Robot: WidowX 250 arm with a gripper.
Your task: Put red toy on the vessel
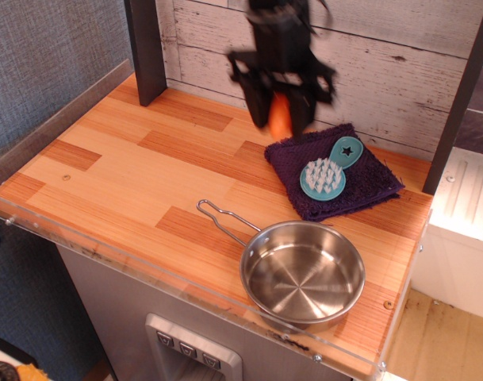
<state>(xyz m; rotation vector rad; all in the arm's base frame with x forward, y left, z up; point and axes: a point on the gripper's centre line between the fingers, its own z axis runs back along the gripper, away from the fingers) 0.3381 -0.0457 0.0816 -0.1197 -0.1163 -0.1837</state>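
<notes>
**Red toy was up in the air, pan sat empty at the front**

Starting at the left, the wooden tabletop [130, 171] was just bare planks, with a dark post [146, 49] standing at the back corner against the whitewashed board wall [384, 55]. A bit further right, the gripper [281, 111] hung above the back of the tabletop, pretty blurry, but you could see its jaws clamped on the red toy [280, 119], which poked out below them, clear of the wood. It sat above the purple towel's [360, 190] back-left corner. On that towel lay the teal brush [328, 169], white bristles facing up, little star on its handle end. Down front, the stainless saucepan [302, 274] rested near the tabletop's front edge, nothing inside it, wire-loop handle [223, 218] pointing back-left. The toy was well apart from the saucepan, further back and a little to its left.
</notes>
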